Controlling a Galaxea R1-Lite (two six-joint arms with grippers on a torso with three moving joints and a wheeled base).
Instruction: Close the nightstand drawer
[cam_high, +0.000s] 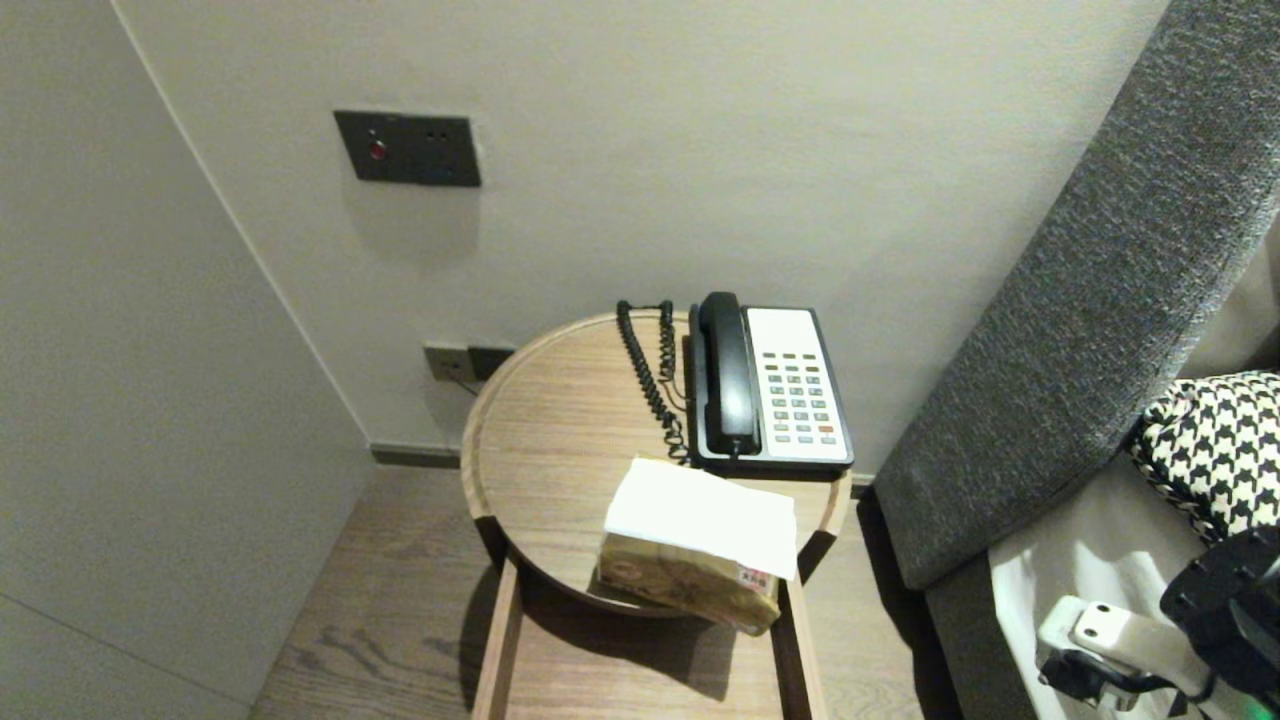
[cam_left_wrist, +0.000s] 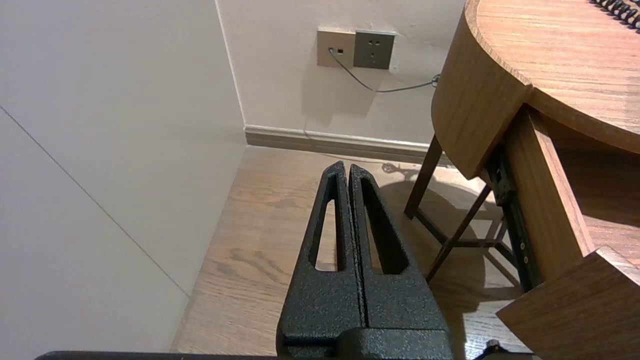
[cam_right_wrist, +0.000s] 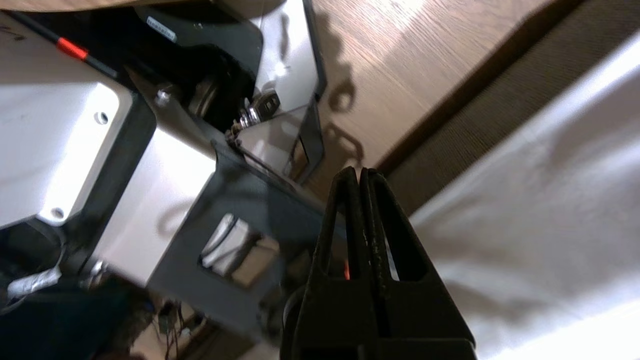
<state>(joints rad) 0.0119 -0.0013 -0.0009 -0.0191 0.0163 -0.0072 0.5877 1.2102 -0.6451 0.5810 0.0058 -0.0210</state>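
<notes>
Empty grippers, tissue pack (cam_high: 690, 560) at the front edge of the table (cam_high: 540, 430).
Head: tissue pack lies crosswise over the open drawer (cam_high: 640, 690). Left wrist: left gripper (cam_left_wrist: 347, 167), jaws together, low left of the table. Right wrist: right gripper (cam_right_wrist: 359, 172), jaws together, beside the bed (cam_right_wrist: 525, 225), right of the tissue pack.

Left end effector (cam_left_wrist: 348, 167) fingers pressed together, right end effector (cam_right_wrist: 360, 172) likewise closed, both empty
</notes>
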